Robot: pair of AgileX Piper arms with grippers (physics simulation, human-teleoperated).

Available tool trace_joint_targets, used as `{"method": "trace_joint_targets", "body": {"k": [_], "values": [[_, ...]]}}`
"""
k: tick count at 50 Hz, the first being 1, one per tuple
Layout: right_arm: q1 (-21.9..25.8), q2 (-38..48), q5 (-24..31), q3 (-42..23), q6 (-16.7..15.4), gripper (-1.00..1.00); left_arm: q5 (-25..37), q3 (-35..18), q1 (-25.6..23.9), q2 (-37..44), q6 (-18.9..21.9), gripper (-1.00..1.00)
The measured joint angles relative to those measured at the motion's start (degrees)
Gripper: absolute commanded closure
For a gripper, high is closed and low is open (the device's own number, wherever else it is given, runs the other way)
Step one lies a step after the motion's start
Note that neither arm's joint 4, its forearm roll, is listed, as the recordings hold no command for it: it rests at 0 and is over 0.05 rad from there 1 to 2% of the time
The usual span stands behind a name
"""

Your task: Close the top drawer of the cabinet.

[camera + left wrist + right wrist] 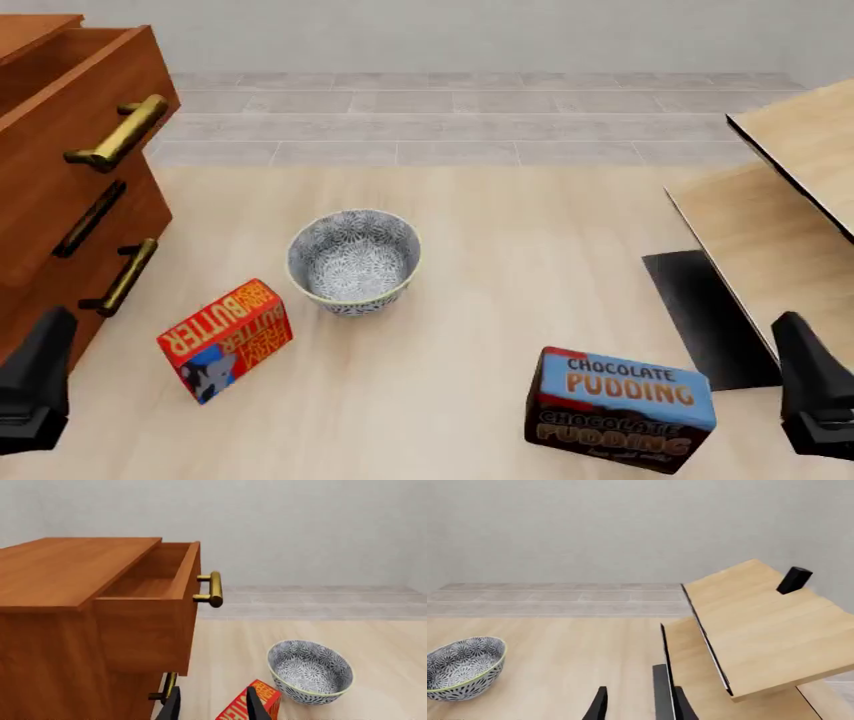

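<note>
The reddish-brown cabinet (40, 250) stands at the table's left. Its top drawer (150, 625) is pulled well out, so I can see inside it, and the brass bar handle (212, 588) faces the table's middle. In the front view the top drawer (83, 95) juts out past the two lower drawers. My left gripper (213, 707) is open and holds nothing. It hangs low beside the cabinet, below the drawer and apart from it. My right gripper (640, 707) is open at the near right, far from the cabinet. Both grippers show only as dark shapes in the front view's lower corners.
A patterned bowl (354, 258) sits mid-table. A red butter box (227, 340) lies near the cabinet's foot, and a chocolate pudding box (621, 408) stands at the near right. Pale wooden stepped boards (781, 230) and a black mat (697, 310) fill the right side.
</note>
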Motion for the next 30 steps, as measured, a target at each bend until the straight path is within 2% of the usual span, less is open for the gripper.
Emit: {"method": "trace_joint_targets", "body": {"k": [21, 30], "values": [[-0.1, 2.1, -1.5, -0.4, 0.3, -1.00, 0.6, 0.0, -0.2, -0.6, 1.2, -1.00], [0.5, 2.8, -1.6, -0.3, 0.9, -1.00, -1.4, -1.4, -1.6, -0.7, 6.0, -1.00]]}}
